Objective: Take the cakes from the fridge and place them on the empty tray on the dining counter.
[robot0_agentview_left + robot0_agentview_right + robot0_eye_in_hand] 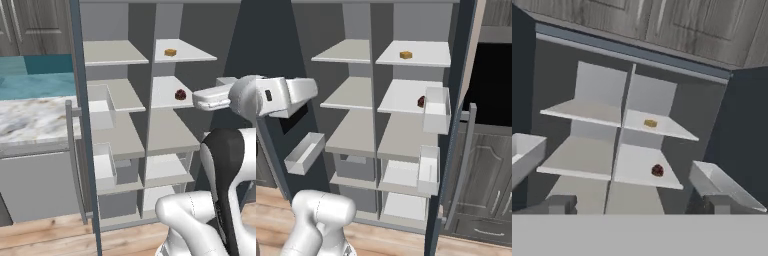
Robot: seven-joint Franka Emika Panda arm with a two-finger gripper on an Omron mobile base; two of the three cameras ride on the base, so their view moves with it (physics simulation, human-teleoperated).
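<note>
Yellow-orange cake (650,123) and dark cake (657,170) are waiting mid-frame; we're lining up our released gripper (637,204).

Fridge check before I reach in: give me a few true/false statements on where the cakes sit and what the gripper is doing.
1. Both fridge doors stand open. True.
2. The yellow-orange cake sits on the shelf above the dark red-brown cake. True.
3. The gripper is shut on a cake. False: it is open and empty, short of the shelves.
4. Both cakes lie in the fridge's left column. False: both are in the right column.
</note>
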